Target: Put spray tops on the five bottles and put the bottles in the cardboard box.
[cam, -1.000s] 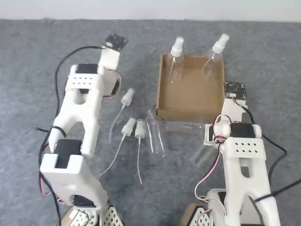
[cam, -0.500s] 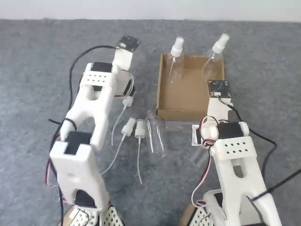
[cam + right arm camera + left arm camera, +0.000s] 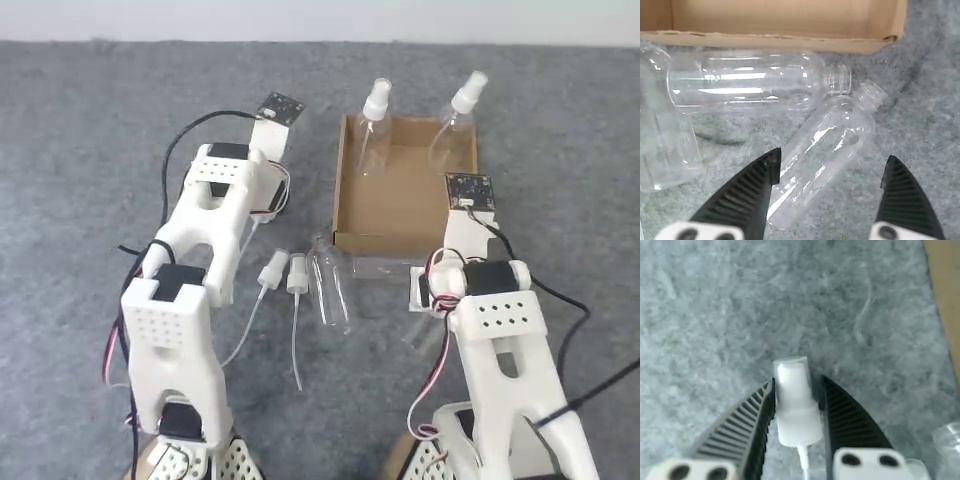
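Cardboard box (image 3: 341,190) held two topped bottles (image 3: 372,140); three bare bottles (image 3: 330,285) waited. Left gripper (image 3: 797,384) pinched a spray top (image 3: 795,405); right gripper (image 3: 833,156) stood wide open, one bottle (image 3: 825,142) between its fingers.

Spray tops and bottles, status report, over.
Left gripper straddles a spray top. Right gripper open over uncapped bottle. Two capped bottles in cardboard box.

Grey fibrous mat (image 3: 70,130) underlies everything, mottled texture; pale wall strip (image 3: 320,18) runs along far edge.
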